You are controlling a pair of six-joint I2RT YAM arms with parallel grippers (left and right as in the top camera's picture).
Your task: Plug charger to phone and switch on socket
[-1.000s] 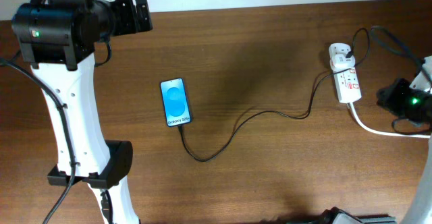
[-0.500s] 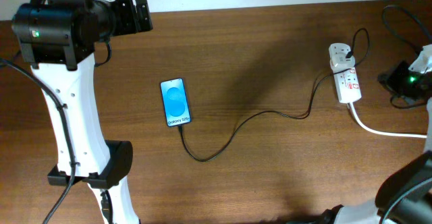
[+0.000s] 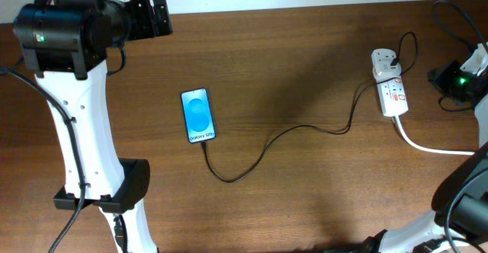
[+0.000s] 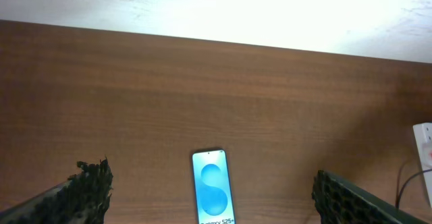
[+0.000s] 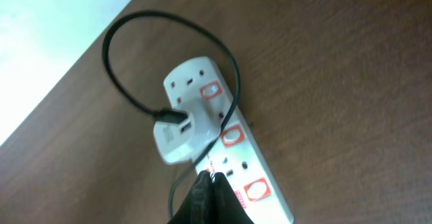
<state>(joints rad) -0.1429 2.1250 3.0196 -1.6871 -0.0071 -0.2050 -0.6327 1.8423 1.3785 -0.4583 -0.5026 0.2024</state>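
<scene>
The step in hand appears to be the switching: the charger (image 5: 143, 13) runs from its white adapter (image 5: 177, 137) on the socket (image 3: 390, 85) at the far right of the table (image 3: 305, 47) across to the near short edge of the phone (image 3: 198, 116), which lies screen-up left of centre. The tip seems seated, though this is too small to confirm. The right gripper (image 5: 208, 187) hangs over the near end of the socket with its fingers pressed together and holding nothing, which suits a poke. Bring the joined tips squarely onto the red switch (image 5: 231, 135) beside the adapter and press straight down, since a slanted push could skid the light strip. The adapter body crowds that switch, the cable loops round the far end of the strip, and the thick white cord (image 3: 427, 146) trails off to the right. The left gripper (image 3: 150, 15) waits at the far left, fingers spread wide, well clear.
</scene>
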